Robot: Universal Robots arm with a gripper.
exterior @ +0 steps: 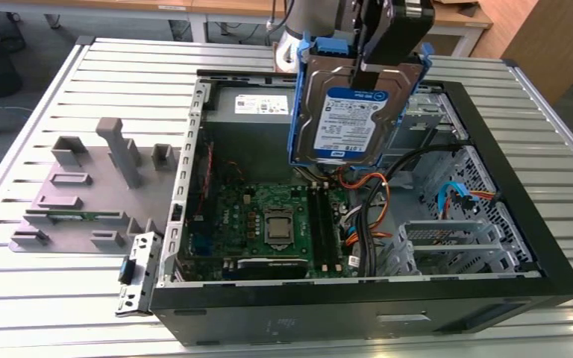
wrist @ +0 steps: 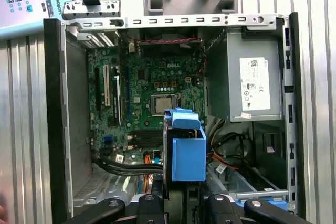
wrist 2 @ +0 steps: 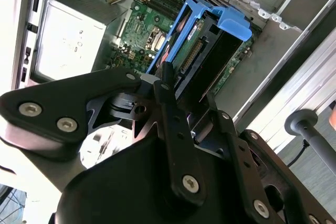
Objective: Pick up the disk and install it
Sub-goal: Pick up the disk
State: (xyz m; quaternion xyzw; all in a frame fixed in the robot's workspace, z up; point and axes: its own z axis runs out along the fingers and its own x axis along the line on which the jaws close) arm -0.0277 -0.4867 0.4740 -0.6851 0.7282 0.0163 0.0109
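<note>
a: where is the disk (exterior: 351, 112) hanging?
b: it is hanging in the air over the open computer case (exterior: 366, 317), not touching it. it is standing up on its edge, and its blue-and-white label is facing the exterior view.
a: what is holding it?
b: the gripper (exterior: 376, 67) is squeezing it. its black fingers (wrist 2: 170, 108) are pressing on the disk's two flat sides.
a: what is lying under it?
b: inside the case the green board (exterior: 266, 224) is lying flat. the grey box (exterior: 251, 104) with the white sticker is sitting at one end of the case, next to the board.
a: and outside the case?
b: a grey tray (exterior: 77, 186) with little stands is lying beside the case on the metal table (exterior: 38, 313).
</note>
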